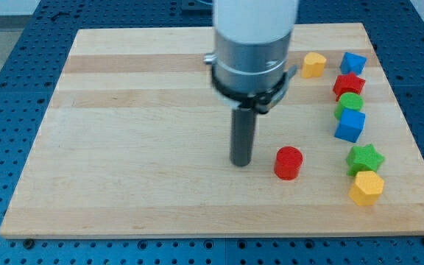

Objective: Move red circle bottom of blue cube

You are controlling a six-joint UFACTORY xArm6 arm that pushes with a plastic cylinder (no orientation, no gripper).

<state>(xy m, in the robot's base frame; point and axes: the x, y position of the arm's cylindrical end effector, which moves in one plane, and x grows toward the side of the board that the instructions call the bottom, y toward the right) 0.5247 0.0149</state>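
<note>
Red circle: I saw a short, bright red round block, flat on top, standing upright on the board toward the lower right of middle.
Blue cube: it sat at about 2 o'clock from the red circle, near but apart, in the column of blocks along the view's right.
My tip: the rod's end rested on the board at 9 o'clock from the red circle, just beside it with a small gap; I had no hand to open or close, and the rod held nothing.
Green star: it lay at 3 o'clock from the red circle, just below the blue cube.
Yellow block: it touched the green star at its 6 o'clock.
Green round block: it touched the blue cube's top edge.
Red star: it sat just above the green round block.
Upper blue block: topmost in the column.
Yellow heart: at 9 o'clock from the upper blue block.
Board: pale wood, on a blue perforated table.
</note>
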